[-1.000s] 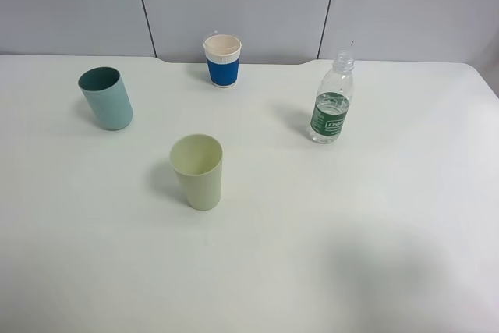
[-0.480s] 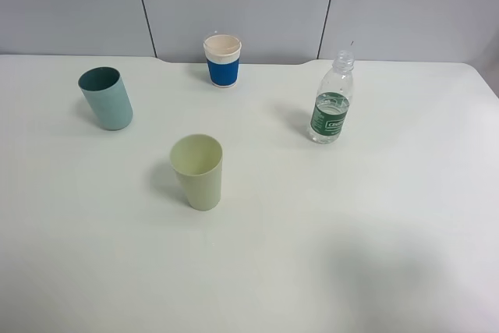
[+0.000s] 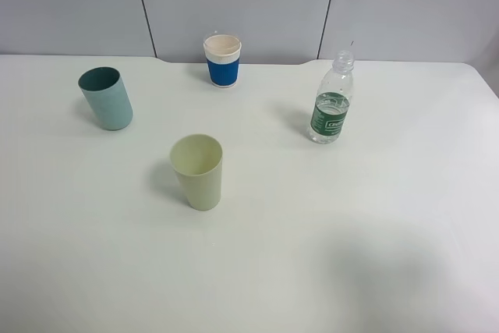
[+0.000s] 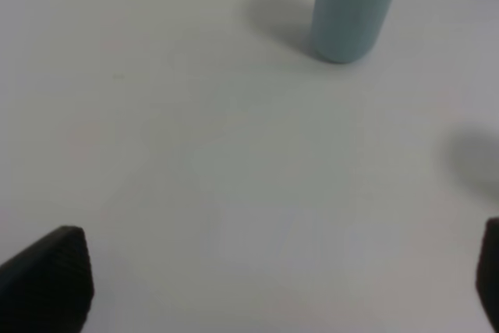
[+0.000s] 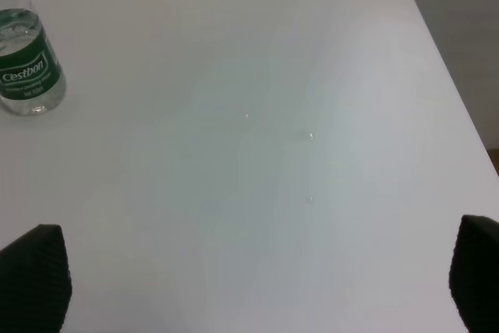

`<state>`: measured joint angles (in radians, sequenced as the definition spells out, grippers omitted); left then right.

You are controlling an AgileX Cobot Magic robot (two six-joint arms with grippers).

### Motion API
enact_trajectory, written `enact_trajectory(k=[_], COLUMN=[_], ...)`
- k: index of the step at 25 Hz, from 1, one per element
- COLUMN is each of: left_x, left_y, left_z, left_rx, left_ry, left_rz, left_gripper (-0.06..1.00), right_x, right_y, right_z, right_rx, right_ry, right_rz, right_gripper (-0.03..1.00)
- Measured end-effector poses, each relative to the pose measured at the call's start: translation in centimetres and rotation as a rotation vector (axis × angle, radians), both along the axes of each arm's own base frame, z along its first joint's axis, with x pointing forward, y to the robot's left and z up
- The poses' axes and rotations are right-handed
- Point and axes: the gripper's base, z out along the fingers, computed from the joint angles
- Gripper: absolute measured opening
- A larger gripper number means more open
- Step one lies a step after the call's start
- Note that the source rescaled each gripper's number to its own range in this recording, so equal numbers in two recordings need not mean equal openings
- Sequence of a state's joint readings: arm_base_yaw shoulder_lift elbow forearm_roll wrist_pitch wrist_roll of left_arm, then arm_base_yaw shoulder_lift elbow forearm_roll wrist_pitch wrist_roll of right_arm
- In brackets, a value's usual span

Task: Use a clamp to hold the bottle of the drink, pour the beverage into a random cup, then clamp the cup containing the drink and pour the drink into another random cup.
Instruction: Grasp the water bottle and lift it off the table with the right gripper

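The bottle of the drink (image 3: 330,103) stands uncapped at the right of the table, its green label facing the front. The right wrist view shows it too (image 5: 27,64), with clear beverage (image 5: 31,100) low inside. A pale yellow-green cup (image 3: 199,171) stands near the middle and shows no liquid inside. At the left is the teal cup (image 3: 107,99), which also appears in the left wrist view (image 4: 355,9). My left gripper (image 4: 269,278) is open over bare table, well short of the teal cup. Far from the bottle, my right gripper (image 5: 253,271) is open and empty. Neither arm shows in the high view.
A white paper cup with a blue sleeve (image 3: 222,60) stands at the back centre near the wall. Tiny droplets (image 5: 310,136) dot the table (image 3: 351,224) in front of the right gripper. The table's right edge (image 5: 448,76) runs close by.
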<state>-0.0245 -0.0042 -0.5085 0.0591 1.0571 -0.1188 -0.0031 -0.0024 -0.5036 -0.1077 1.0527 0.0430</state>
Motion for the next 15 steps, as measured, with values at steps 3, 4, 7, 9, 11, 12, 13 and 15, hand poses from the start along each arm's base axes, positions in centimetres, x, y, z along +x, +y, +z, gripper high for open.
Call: enact_trajectory(k=[3,4,7,9,11,12,13,15], left_x=[0.0,0.0,0.0,0.0,0.0,0.0,0.0,0.0], left_y=[0.0,0.0,0.0,0.0,0.0,0.0,0.0,0.0], left_z=[0.0,0.0,0.0,0.0,0.0,0.0,0.0,0.0], left_rx=[0.0,0.0,0.0,0.0,0.0,0.0,0.0,0.0], left_ry=[0.0,0.0,0.0,0.0,0.0,0.0,0.0,0.0], left_rz=[0.0,0.0,0.0,0.0,0.0,0.0,0.0,0.0], left_gripper=[1.0,1.0,1.0,1.0,1.0,1.0,1.0,1.0], right_x=[0.0,0.0,0.0,0.0,0.02,0.14,0.36,0.89], right_y=[0.0,0.0,0.0,0.0,0.01,0.03,0.07,0.1], right_z=[0.0,0.0,0.0,0.0,0.0,0.0,0.0,0.0], right_rx=[0.0,0.0,-0.002,-0.002,-0.002,-0.006,-0.007,-0.004], right_ry=[0.0,0.0,0.0,0.0,0.002,0.01,0.024,0.058], right_rz=[0.0,0.0,0.001,0.001,0.002,0.007,0.012,0.016], right_gripper=[0.97,0.97,0.97,0.97,0.97,0.97,0.97,0.97])
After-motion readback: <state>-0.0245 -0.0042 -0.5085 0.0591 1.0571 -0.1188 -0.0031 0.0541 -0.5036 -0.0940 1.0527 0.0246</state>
